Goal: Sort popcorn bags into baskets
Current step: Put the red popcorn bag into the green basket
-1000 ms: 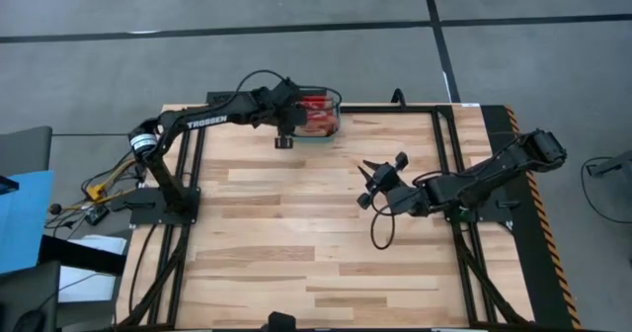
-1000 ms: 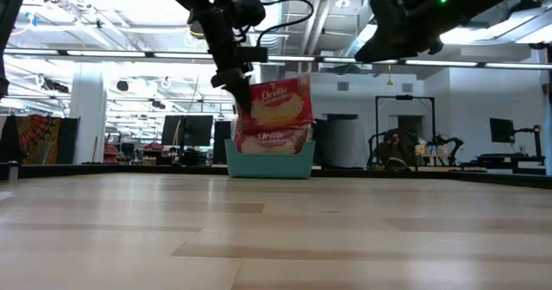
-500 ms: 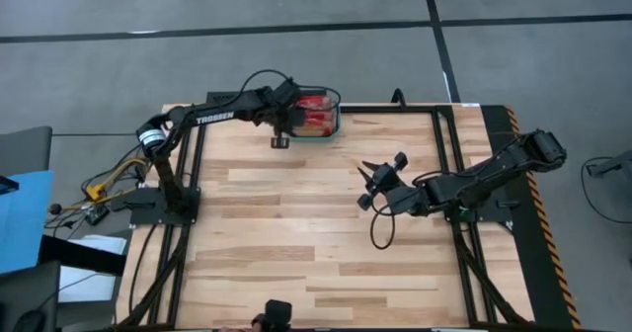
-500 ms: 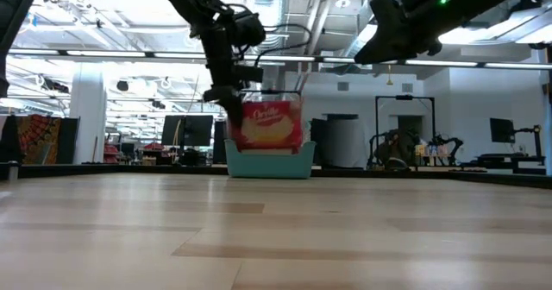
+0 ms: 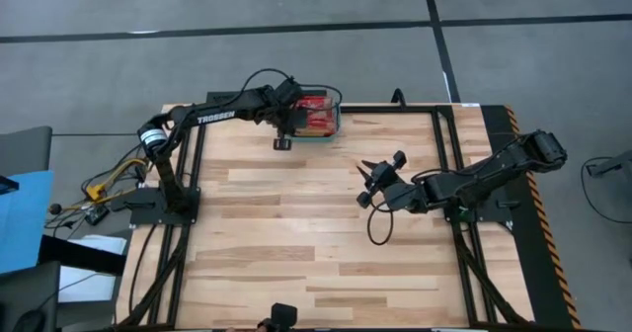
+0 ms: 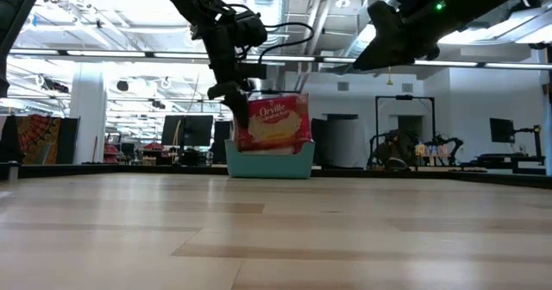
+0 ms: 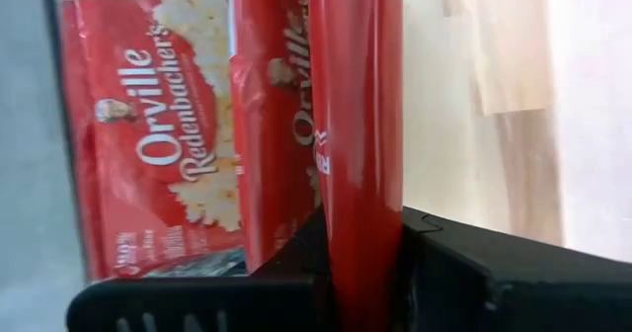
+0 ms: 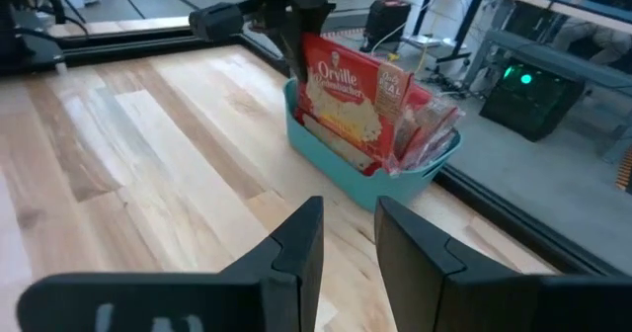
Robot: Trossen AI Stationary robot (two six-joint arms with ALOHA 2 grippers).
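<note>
Now left hand point(image 6: 231, 91) pinches popcorn bag point(image 6: 278, 123) (upright) in basket point(image 6: 270, 160)

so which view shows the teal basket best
The right wrist view: the teal basket shows whole, rim and front wall, with popcorn bags standing in it and the left gripper above. The low view shows only its front wall; the high view a sliver beside the arm; the left wrist view none.

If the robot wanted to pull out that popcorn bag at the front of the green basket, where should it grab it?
Probably by the top edge, coming straight down from above. The front popcorn bag stands upright in the teal basket, whose wall hides its lower part, so only the top sticks out. It is flat and thin, which suits a pinch across its faces. The left pincer is already at that spot.
</note>
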